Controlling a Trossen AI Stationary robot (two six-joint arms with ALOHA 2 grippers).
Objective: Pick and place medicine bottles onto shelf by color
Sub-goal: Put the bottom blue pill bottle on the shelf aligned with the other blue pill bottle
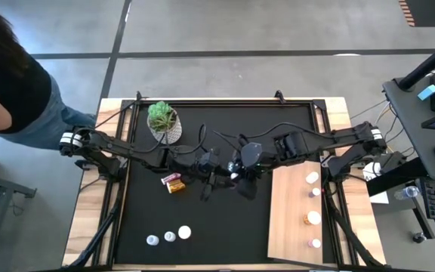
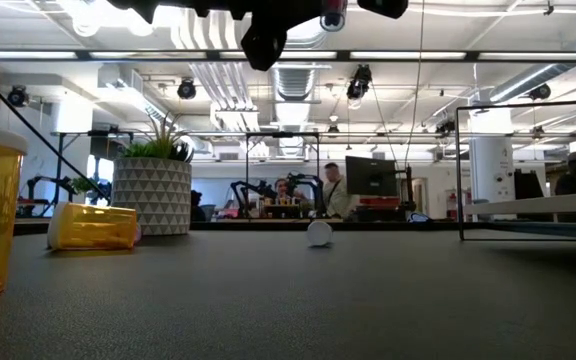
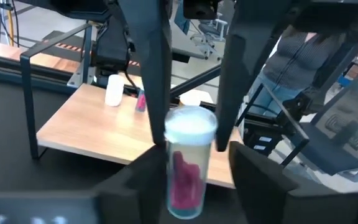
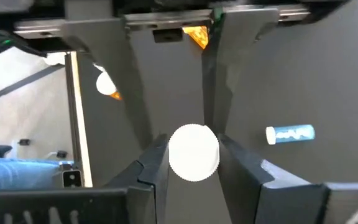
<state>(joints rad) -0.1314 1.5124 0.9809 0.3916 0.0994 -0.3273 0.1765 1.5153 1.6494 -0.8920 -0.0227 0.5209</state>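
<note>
Right gripper [image 4: 193,151], at mid-mat and raised off the surface: fingers closed against the white cap of a small clear pill bottle [image 3: 187,163] with pink contents, which it holds upright.
Left gripper [image 3: 191,177], meeting it from the opposite side: fingers partly parted around the same bottle's body, with a gap on at least one side, so it does not grip.
Black rectangular mat [image 1: 225,219]: covers most of the wood-rimmed table.
Pale wooden shelf board [image 1: 287,219]: lies at the mat's right side, near the right arm's base.
Green potted plant [image 1: 162,121] in a patterned white pot: at the mat's far left.
Four small white-capped bottles [image 1: 313,218]: in a row along the shelf's right edge, apart from one another.
Amber bottle [image 1: 174,182]: lying on its side on the mat, under the left arm.
Three small white-topped bottles [image 1: 170,236]: close together near the mat's front edge, left of centre.
</note>
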